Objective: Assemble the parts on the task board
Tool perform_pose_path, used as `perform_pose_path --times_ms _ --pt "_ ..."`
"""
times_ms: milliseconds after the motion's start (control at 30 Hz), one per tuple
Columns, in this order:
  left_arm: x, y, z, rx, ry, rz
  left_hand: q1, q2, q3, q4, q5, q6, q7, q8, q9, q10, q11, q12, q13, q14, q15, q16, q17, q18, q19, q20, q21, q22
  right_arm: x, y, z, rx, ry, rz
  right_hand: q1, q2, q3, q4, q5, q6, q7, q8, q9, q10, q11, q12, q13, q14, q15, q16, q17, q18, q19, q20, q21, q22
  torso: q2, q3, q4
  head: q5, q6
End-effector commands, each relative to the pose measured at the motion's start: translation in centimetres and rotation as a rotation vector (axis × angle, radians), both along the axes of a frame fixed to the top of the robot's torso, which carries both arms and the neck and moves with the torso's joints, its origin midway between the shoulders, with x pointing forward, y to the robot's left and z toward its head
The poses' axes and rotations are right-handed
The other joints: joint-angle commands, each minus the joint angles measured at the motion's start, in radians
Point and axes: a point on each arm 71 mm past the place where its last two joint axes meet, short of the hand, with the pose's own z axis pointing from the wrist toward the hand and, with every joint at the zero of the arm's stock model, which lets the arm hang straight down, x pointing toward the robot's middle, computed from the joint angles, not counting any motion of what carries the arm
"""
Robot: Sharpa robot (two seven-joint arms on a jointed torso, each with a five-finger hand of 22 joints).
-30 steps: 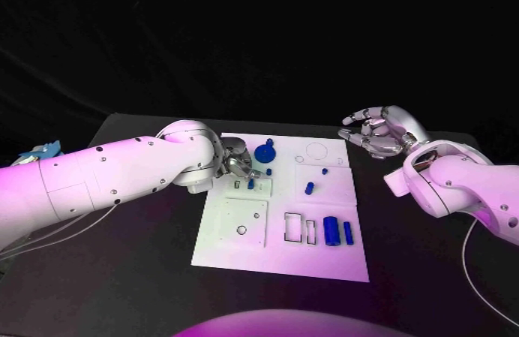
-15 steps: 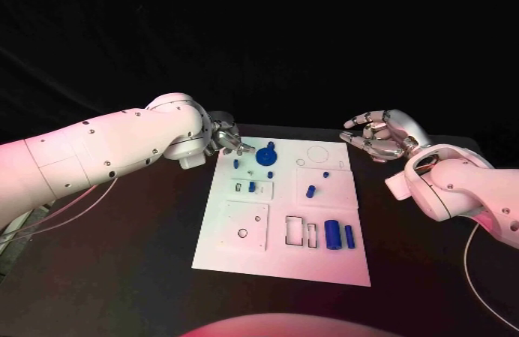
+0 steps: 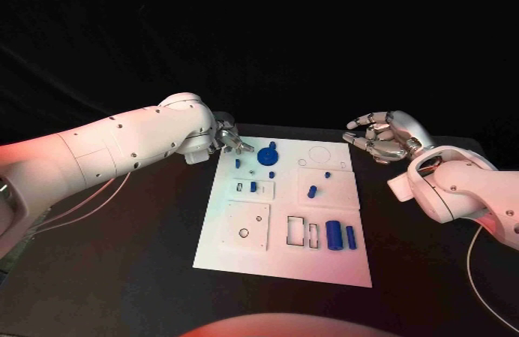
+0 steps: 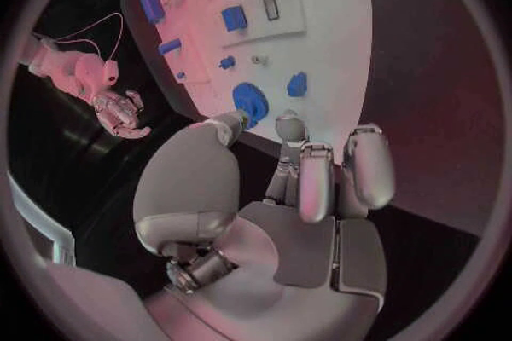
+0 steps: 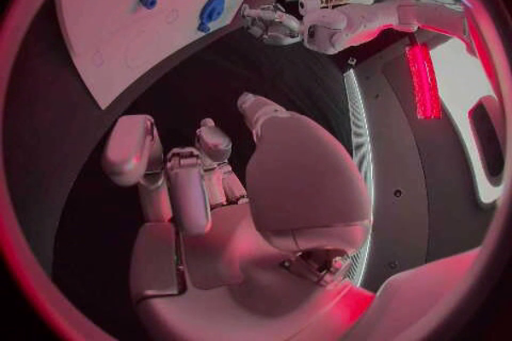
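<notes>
The task board [image 3: 283, 217] lies flat on the black counter [image 3: 141, 239], between the two hands and mostly nearer the robot than either; nearest the robot on it lie two blue cylinders [image 3: 340, 234] beside an empty rectangular slot [image 3: 295, 230], well short of both sets of fingers; further on, a small blue peg [image 3: 311, 191] sits mid-board; at the far end a round blue part [image 3: 267, 155] rests just beside the left hand [image 3: 227, 142], whose fingers [image 4: 368, 170] hang loosely apart above the board's far corner, holding nothing; the right hand [image 3: 379, 136] hovers off the board's far right edge, fingers curled but apart, nothing in them. The likely step is a pick of the round part; to do it well, the left fingers should come down straddling it, close evenly on its rim, and lift straight so neighbouring small pieces are not knocked.
</notes>
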Motion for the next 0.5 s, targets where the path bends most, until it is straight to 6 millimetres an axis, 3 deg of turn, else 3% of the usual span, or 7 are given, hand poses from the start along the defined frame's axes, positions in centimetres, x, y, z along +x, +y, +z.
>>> perform_pose_path --times_ms 33,500 --pt "0.10 -0.08 -0.33 0.030 0.031 -0.035 0.001 -0.008 -0.009 0.001 -0.003 0.007 0.003 -0.002 -0.002 -0.011 0.000 -0.013 -0.011 0.065 0.005 -0.008 0.122 0.011 -0.005 0.005 -0.008 -0.009 -0.03 0.07 0.02 0.001 -0.006 0.007 -0.010 -0.003 0.001 0.007 0.005 0.001 0.001 0.004 -0.001 -0.002 -0.002 0.001 0.000 0.052 -0.005 -0.007 0.066 0.010 -0.005 -0.001 -0.004 -0.001 0.000 0.0013 0.0002 0.001 -0.002" --pt "0.43 0.76 -0.77 0.072 0.052 -0.019 0.004 -0.003 -0.011 0.001 -0.001 0.010 0.003 -0.002 -0.003 -0.014 0.001 -0.014 -0.013 0.064 0.006 -0.008 0.122 0.011 -0.006 0.005 -0.009 -0.009 0.01 0.03 -0.08 0.000 -0.003 0.005 -0.010 -0.002 0.001 0.009 0.007 0.001 0.001 0.004 -0.001 -0.001 -0.002 0.002 0.001 0.052 -0.005 -0.007 0.067 0.010 -0.005 -0.001 -0.004 0.000 0.000 0.0016 -0.0018 -0.001 -0.008"
